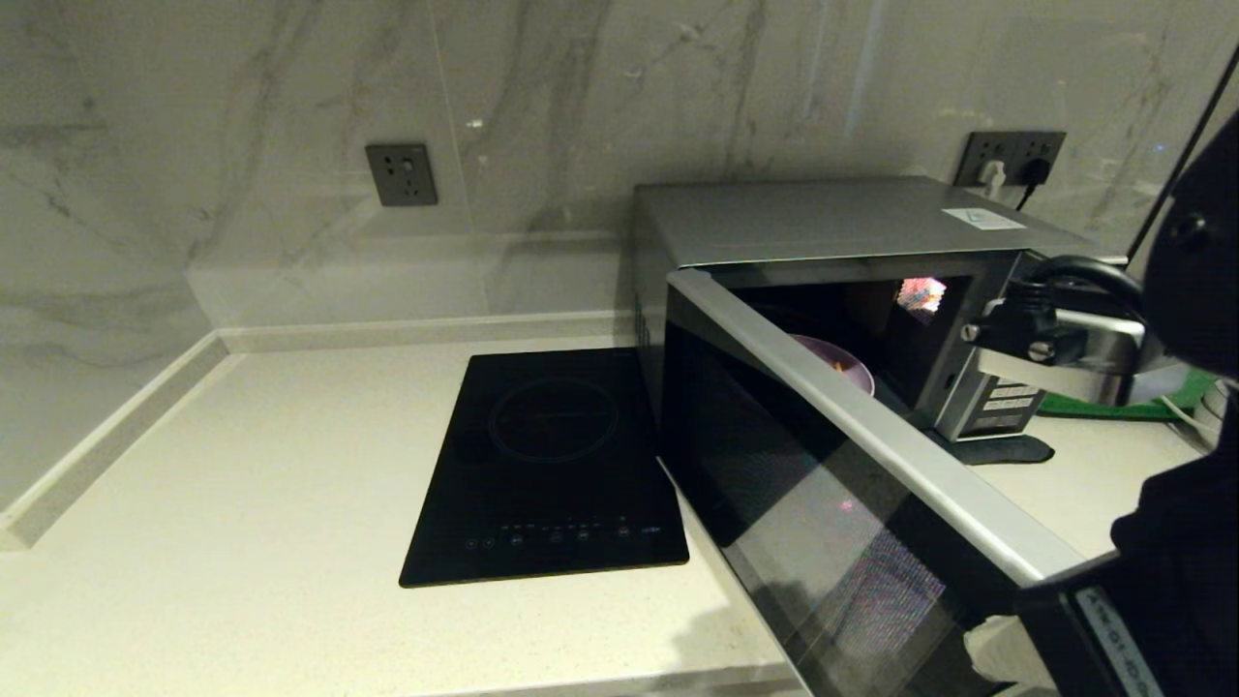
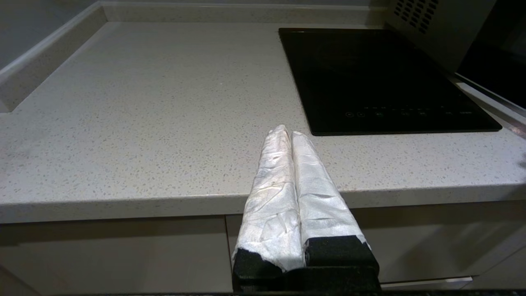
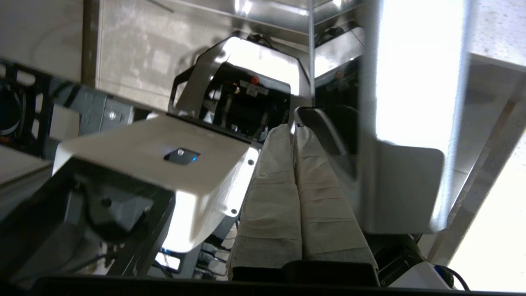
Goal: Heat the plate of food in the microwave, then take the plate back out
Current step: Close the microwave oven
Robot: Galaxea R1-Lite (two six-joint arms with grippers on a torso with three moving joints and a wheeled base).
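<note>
Lavender, the plate of food [image 1: 840, 366] sat inside the microwave [image 1: 832, 232], far behind its half-open door [image 1: 852, 465]. Our right claw [image 3: 294, 131] was clenched empty against the door's near edge, nearer than the parked left claw [image 2: 287, 133], also clenched. We could read no brand.

No legible text; white sticker [image 1: 982, 219] on microwave [image 1: 832, 227] unreadable

Speckled countertop [image 1: 242, 484], black cooktop [image 1: 552, 465], microwave [image 1: 823, 223] on it
</note>
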